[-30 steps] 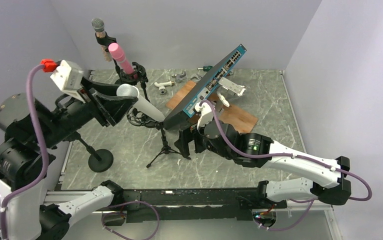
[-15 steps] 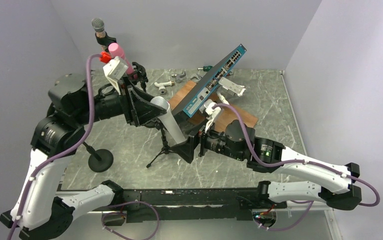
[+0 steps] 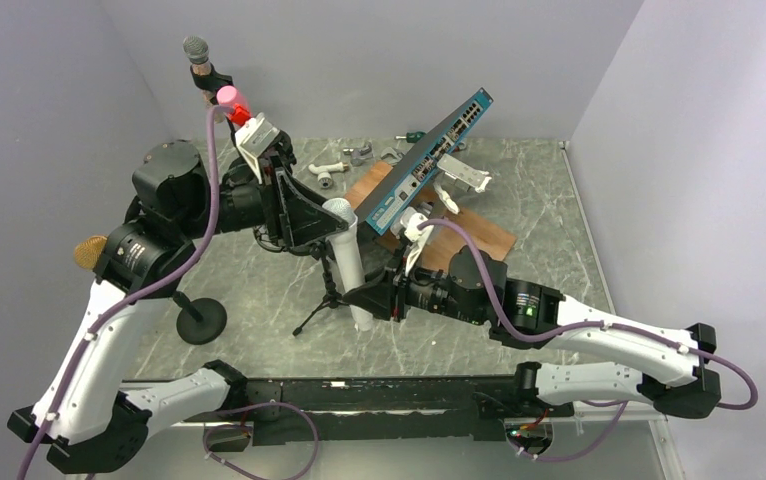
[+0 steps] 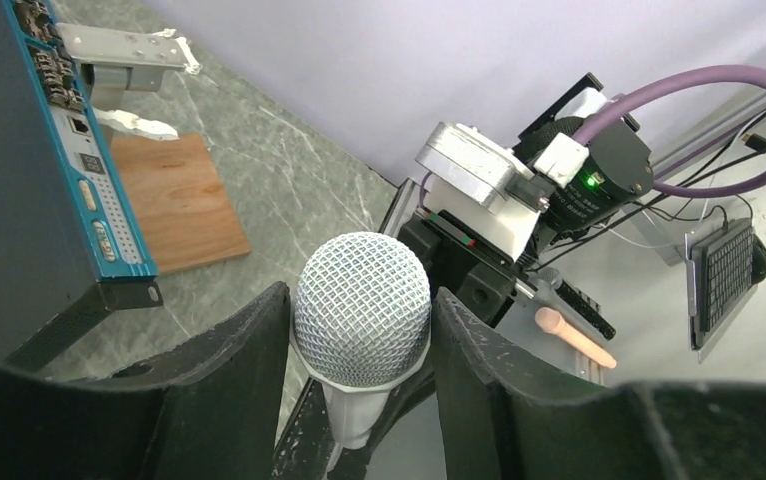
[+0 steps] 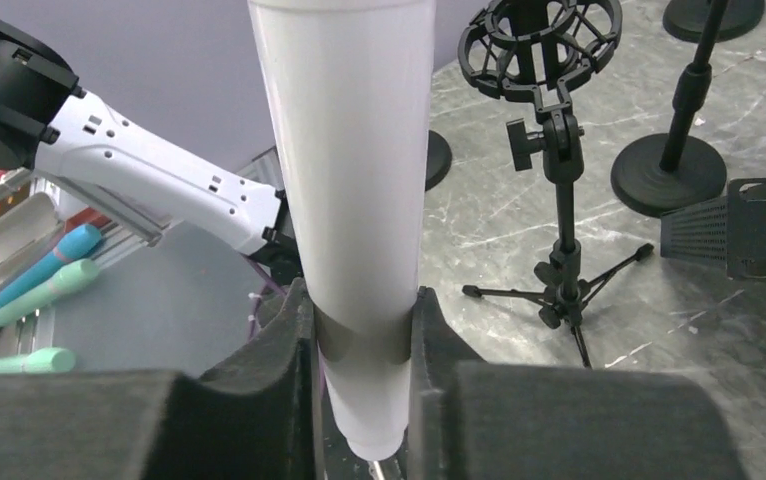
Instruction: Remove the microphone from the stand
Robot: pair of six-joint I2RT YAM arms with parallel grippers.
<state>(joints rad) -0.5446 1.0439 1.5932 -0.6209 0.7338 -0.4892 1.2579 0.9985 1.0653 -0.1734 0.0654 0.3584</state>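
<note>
The white microphone (image 3: 349,265) stands nearly upright above the table, clear of its stand. My left gripper (image 3: 324,215) is shut on its mesh head (image 4: 362,310), one finger on each side. My right gripper (image 3: 364,300) is shut on the lower end of the white handle (image 5: 349,150), and the tip of the handle pokes out below the jaws. The small black tripod stand (image 3: 327,298) is just left of the microphone. Its round shock mount (image 5: 539,35) is empty in the right wrist view.
A tilted blue network switch (image 3: 424,165) leans over a wooden board (image 3: 479,235) right behind my right wrist. A pink microphone (image 3: 227,96) and a grey one (image 3: 196,50) stand at the back left. A round-base stand (image 3: 201,320) sits near left. White fittings (image 3: 327,172) lie at the back.
My left arm swung the microphone right and down, from a slant to nearly upright. My right gripper moved left under it and closed on the handle's lower end.
</note>
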